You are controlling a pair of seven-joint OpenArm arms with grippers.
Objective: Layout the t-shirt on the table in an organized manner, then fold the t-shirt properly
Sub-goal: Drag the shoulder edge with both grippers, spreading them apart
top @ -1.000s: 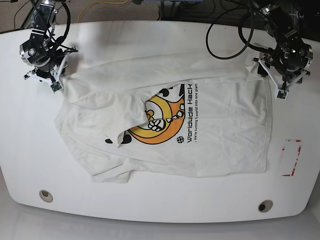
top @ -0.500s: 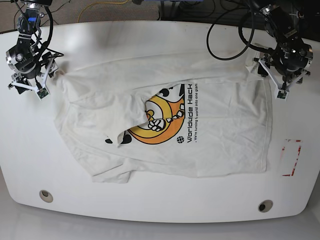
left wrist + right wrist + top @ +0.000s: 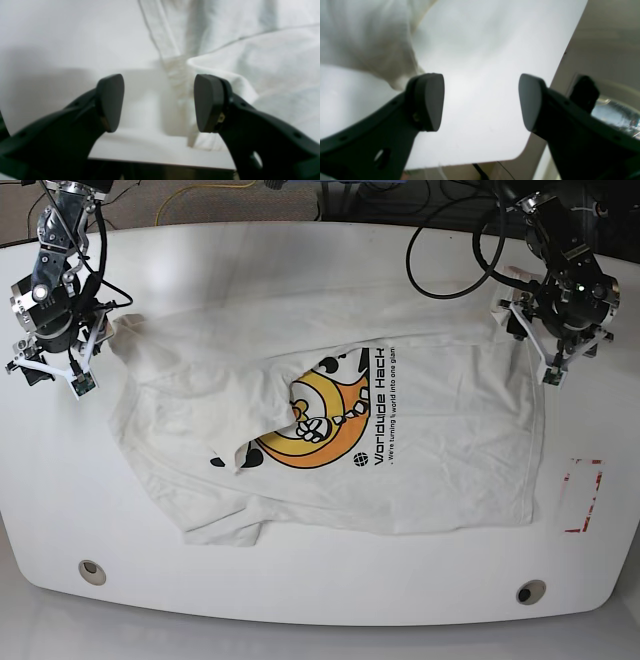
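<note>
— Base view: how many things do you count?
— One t-shirt (image 3: 400, 440), spread across the middle of the white tabletop (image 3: 300, 600), a fold of cloth lying over part of its orange graphic. Two grommet holes, one red-outlined rectangle (image 3: 583, 495).
— And the pincers?
— Two. The left pincer (image 3: 159, 103) is part open over the shirt's bunched edge, gripping nothing. The right pincer (image 3: 481, 100) is spread wide over bare tabletop, cloth just beside one finger (image 3: 430, 100), nothing held.
</note>
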